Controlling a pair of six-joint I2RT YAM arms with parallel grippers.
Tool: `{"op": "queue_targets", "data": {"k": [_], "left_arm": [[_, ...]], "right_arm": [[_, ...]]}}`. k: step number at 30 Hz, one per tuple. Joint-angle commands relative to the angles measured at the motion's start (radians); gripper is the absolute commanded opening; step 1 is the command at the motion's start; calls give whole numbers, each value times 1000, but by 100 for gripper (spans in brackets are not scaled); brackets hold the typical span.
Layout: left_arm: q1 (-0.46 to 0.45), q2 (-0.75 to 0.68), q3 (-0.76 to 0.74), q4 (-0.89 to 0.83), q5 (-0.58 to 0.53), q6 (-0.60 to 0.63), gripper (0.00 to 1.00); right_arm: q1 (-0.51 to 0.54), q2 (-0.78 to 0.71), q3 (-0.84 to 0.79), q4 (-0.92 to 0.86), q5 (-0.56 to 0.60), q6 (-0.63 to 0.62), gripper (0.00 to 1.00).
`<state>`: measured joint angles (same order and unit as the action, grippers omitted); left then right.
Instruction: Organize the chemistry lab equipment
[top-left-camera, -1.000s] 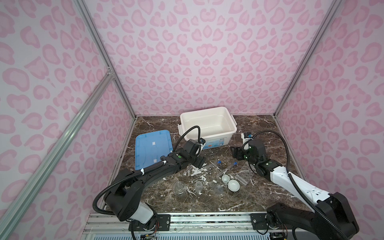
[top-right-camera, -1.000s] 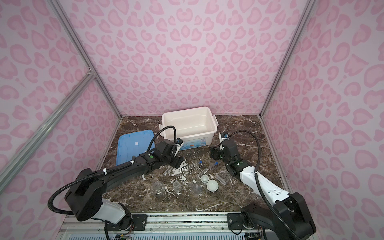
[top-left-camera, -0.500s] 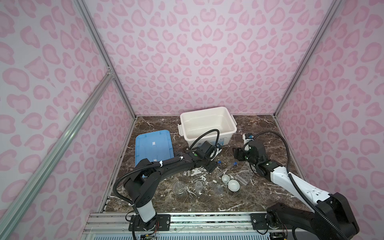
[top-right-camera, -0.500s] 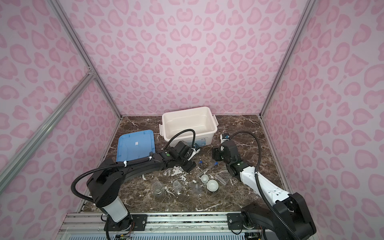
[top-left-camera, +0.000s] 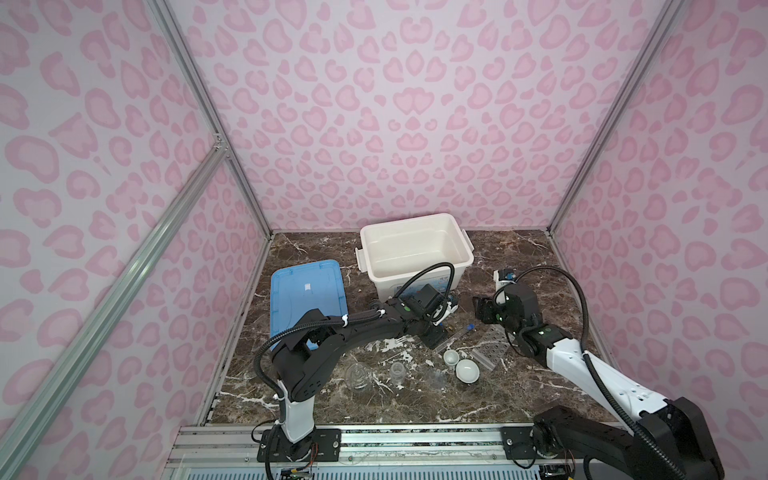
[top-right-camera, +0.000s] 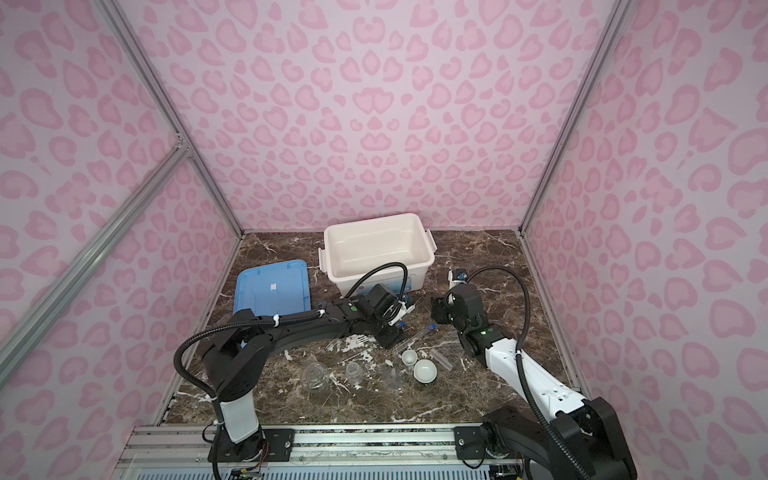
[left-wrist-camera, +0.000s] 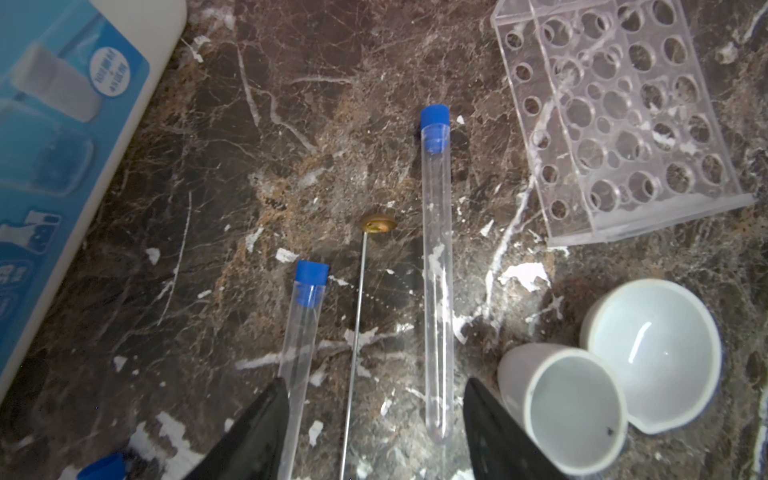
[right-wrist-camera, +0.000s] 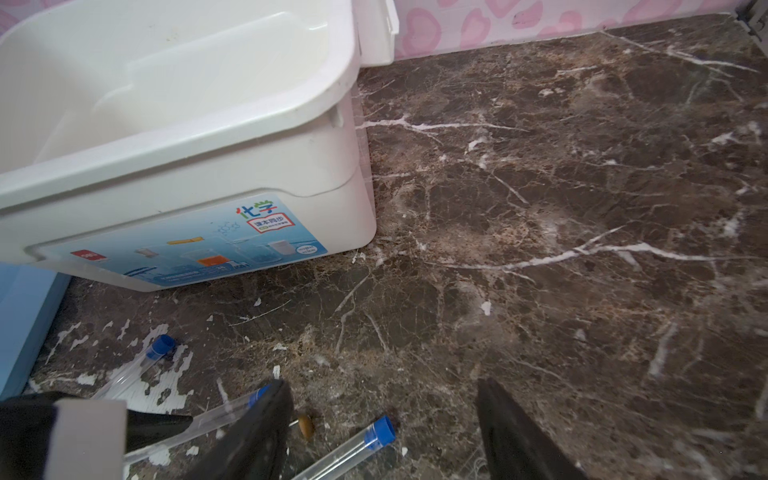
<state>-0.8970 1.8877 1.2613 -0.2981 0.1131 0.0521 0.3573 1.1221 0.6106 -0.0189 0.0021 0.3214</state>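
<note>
Chemistry lab equipment: all I can see of it lies loose on the marble desk (top-left-camera: 519, 257), outside the white storage box (right-wrist-camera: 208, 174) and around my two hands.
Left hand (left-wrist-camera: 374, 380): fingers apart, clamped on nothing, close over the desk.
Between its fingers: a long blue-capped test tube (left-wrist-camera: 436, 270) and a thin metal rod (left-wrist-camera: 358, 316) lie flat side by side without touching, both running out past the fingertips.
At one finger: a second capped tube (left-wrist-camera: 304, 332) runs along that finger's inner edge; I cannot tell whether they touch.
Outside the other finger: a small white ceramic cup (left-wrist-camera: 561, 409) sits just beside it, with a white ceramic bowl (left-wrist-camera: 656, 353) right against the cup.
Beyond the fingertips: the clear perforated tube rack (left-wrist-camera: 615, 124), apart from the tubes, on the cup-and-bowl side.
Right hand (right-wrist-camera: 382, 381): fingers apart, holding nothing; bare desk ahead of the fingertips, the storage box further ahead to one side.
Under the right hand: the long tube's capped end shows in the gap between its fingers.
Flasks: a wide glass flask (top-left-camera: 359, 376) and a smaller glass flask (top-left-camera: 397, 370) stand on the desk, well apart from both hands.
Blue lid (top-left-camera: 305, 291): flat on the desk beside the storage box, well apart from the left hand.
</note>
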Motion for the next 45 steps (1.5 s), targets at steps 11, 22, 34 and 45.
{"op": "queue_targets", "data": {"k": [11,22,34,45], "left_arm": [[-31,91,62,-8,38,-11,59],[-34,126,78,-13,36,-20,56],[-60,131,78,-13,12,-17,45],[-65,147,78,-16,-39,-32,39]], "right_arm": [[-44,-34,-29,-33,-2,29,84],[-64,-26,-29,-43,-19,44,83],[-68,-18,-30,-38,-7,64,83],[-68,-24,-34,-42,-2,64,83]]}}
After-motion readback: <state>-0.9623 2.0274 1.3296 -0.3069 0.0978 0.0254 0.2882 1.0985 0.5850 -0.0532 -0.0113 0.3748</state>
